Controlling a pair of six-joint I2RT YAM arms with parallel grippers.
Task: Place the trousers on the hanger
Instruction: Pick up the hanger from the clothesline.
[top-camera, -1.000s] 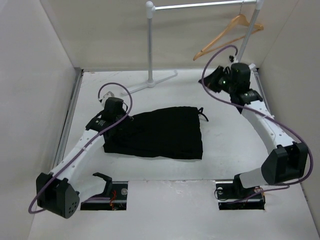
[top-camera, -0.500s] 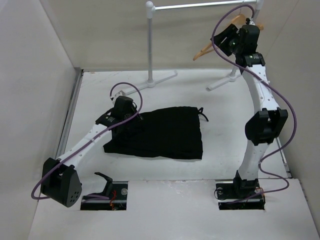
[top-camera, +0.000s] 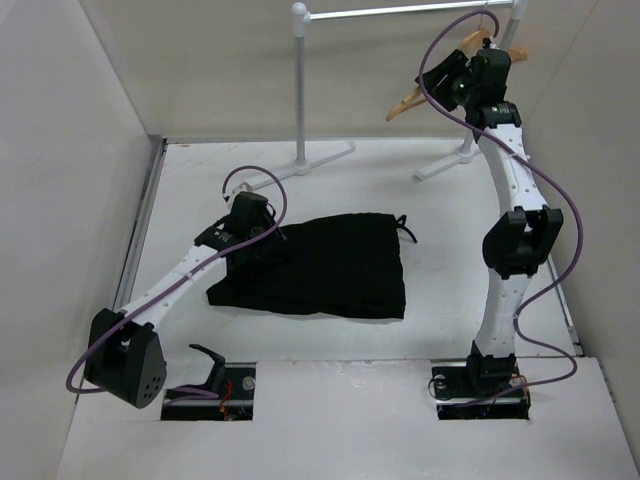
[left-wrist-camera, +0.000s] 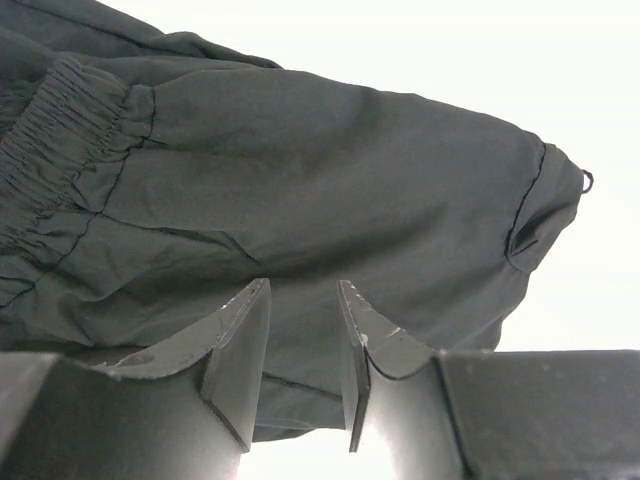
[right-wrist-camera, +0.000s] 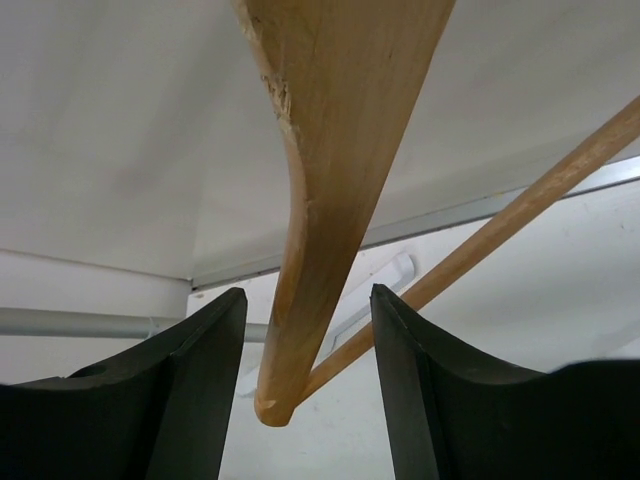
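Trousers (top-camera: 320, 265) lie folded on the worktop (top-camera: 450, 285), hanger (top-camera: 408, 100) bare: nothing done yet. Left end effector (left-wrist-camera: 303, 300) slightly parted over the cloth; right end effector (right-wrist-camera: 308, 300) open astride the hanger, gripping nothing.

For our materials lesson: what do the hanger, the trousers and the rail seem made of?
The hanger: pale wood, seemingly unvarnished; grain and a chipped edge show. The trousers: soft matte black fabric; wrinkles, stitched seams, gathered elastic band. The rail: probably metal; smooth silvery tube.
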